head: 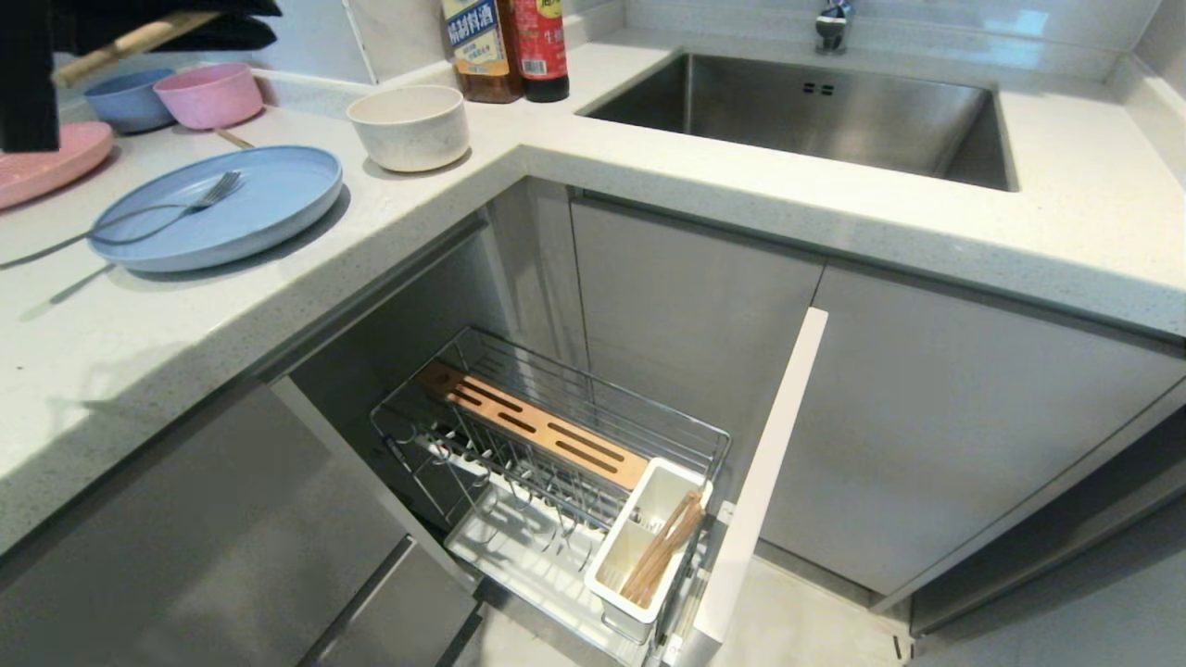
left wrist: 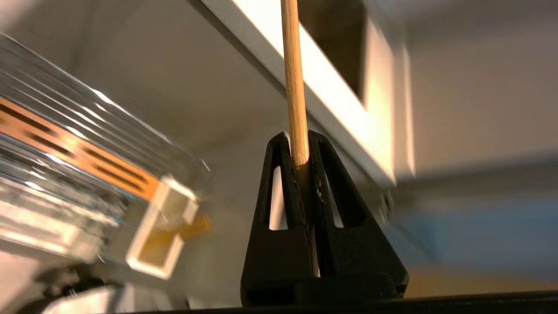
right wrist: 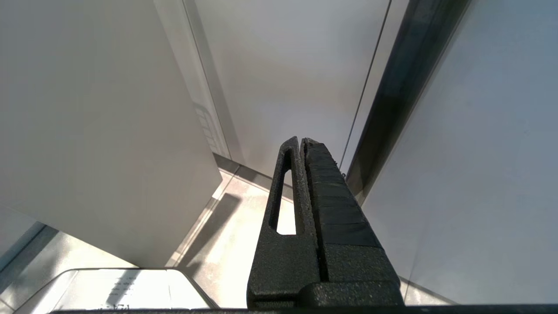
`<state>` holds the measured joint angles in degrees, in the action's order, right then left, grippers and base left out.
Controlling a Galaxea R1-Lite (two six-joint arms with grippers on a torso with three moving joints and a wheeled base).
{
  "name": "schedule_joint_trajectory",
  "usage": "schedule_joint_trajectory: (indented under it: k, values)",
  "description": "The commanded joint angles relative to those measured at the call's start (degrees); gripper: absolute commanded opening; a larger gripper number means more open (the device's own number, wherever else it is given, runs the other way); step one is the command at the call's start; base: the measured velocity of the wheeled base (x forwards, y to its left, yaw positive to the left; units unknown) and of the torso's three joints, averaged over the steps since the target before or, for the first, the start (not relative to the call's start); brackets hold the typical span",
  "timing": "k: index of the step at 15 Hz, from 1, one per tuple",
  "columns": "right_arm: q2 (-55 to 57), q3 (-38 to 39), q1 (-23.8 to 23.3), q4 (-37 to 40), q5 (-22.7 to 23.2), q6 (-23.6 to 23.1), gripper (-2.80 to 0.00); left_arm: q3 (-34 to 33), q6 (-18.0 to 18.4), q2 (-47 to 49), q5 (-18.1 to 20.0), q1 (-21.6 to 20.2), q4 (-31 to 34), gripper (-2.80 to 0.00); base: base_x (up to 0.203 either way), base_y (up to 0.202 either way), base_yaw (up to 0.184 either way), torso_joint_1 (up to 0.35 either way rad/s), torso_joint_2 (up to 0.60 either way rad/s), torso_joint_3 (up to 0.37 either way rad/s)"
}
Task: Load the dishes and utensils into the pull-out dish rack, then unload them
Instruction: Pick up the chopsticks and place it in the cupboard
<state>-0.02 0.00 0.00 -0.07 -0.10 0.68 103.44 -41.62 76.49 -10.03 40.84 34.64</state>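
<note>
My left gripper [left wrist: 296, 139] is shut on one light-wood chopstick [left wrist: 293, 78], which sticks out past its fingertips. In the head view that chopstick [head: 130, 42] shows at the top left, above the counter, under the black arm. More chopsticks [head: 660, 548] lean in the white utensil cup [head: 619, 556] of the pulled-out dish rack [head: 556, 435]. The pale blue plate [head: 259, 208] lies on the counter with the grey fork [head: 185, 208] on it. Beside it stands the cream bowl [head: 408, 125]. My right gripper [right wrist: 300, 141] hangs shut and empty near the floor.
A pink plate [head: 46, 162], a pink bowl [head: 208, 93] and a small blue bowl [head: 125, 97] sit at the counter's far left. Two bottles [head: 505, 46] stand behind the cream bowl. The steel sink [head: 806, 111] is to the right. The rack's narrow cabinet front [head: 769, 463] juts outward.
</note>
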Motion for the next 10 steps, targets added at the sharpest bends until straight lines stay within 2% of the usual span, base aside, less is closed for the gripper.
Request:
schedule_joint_trajectory:
  k: [1,3,5,10]
  values:
    - [0.0,0.1,0.0,0.0,0.0,0.0,-2.80,-2.2,-0.3,-1.4,0.4,7.0,0.6,-2.80,0.000,0.000,0.000,0.000,0.00,0.000]
    - [0.0,0.1,0.0,0.0,0.0,0.0,-2.80,-3.5,-0.7,-0.6,2.4,13.1,3.6,-2.80,0.000,0.000,0.000,0.000,0.00,0.000]
    - [0.0,0.1,0.0,0.0,0.0,0.0,-2.80,-4.1,-1.8,1.7,6.6,16.9,7.9,-2.80,0.000,0.000,0.000,0.000,0.00,0.000]
    - [0.0,0.1,0.0,0.0,0.0,0.0,-2.80,-4.0,-6.1,9.1,7.3,18.9,17.2,-2.80,0.000,0.000,0.000,0.000,0.00,0.000]
